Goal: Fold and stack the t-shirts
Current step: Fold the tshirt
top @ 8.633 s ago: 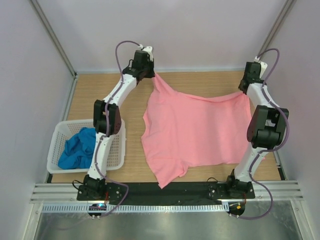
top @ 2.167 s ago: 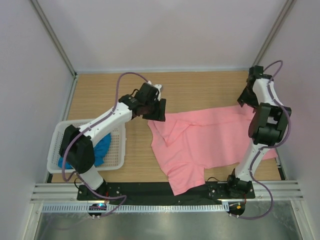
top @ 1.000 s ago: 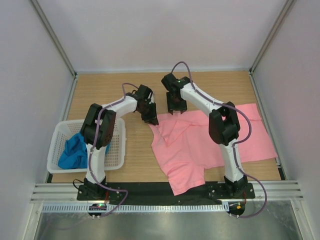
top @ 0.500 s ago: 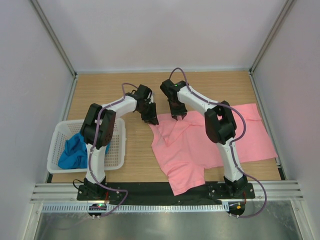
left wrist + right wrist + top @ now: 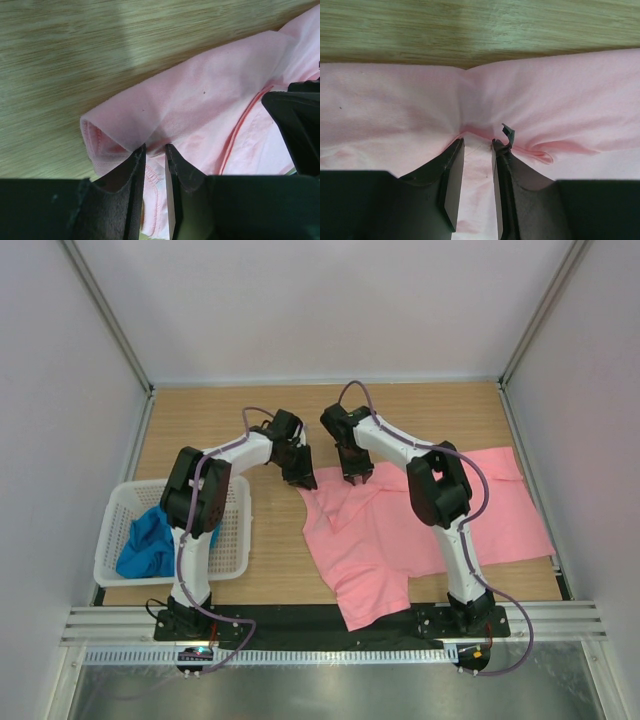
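Overhead view: the salmon-pink t-shirt [image 5: 420,515] lies on the wooden table [image 5: 200,420], its right part flat, its left part folded over itself, a sleeve pointing towards the near edge. The left gripper [image 5: 303,478] stands at the shirt's far left corner, where it stood a second ago. In the left wrist view, the left gripper [image 5: 154,150] has its fingers part open around a rolled hem fold of the salmon-pink t-shirt [image 5: 200,105]. The right gripper [image 5: 357,476], which a second ago hung over bare wood just beyond the cloth with its fingers wider apart, now sits on the shirt's far edge, near the left gripper. In the right wrist view, the right gripper [image 5: 477,145] has its fingers drawn close on a pucker of the salmon-pink t-shirt [image 5: 555,100], creases running into the narrow gap. The shirt's outline matches that of a second ago. The blue t-shirt [image 5: 150,545] lies crumpled in the white basket [image 5: 232,550] at the table's left, as before.
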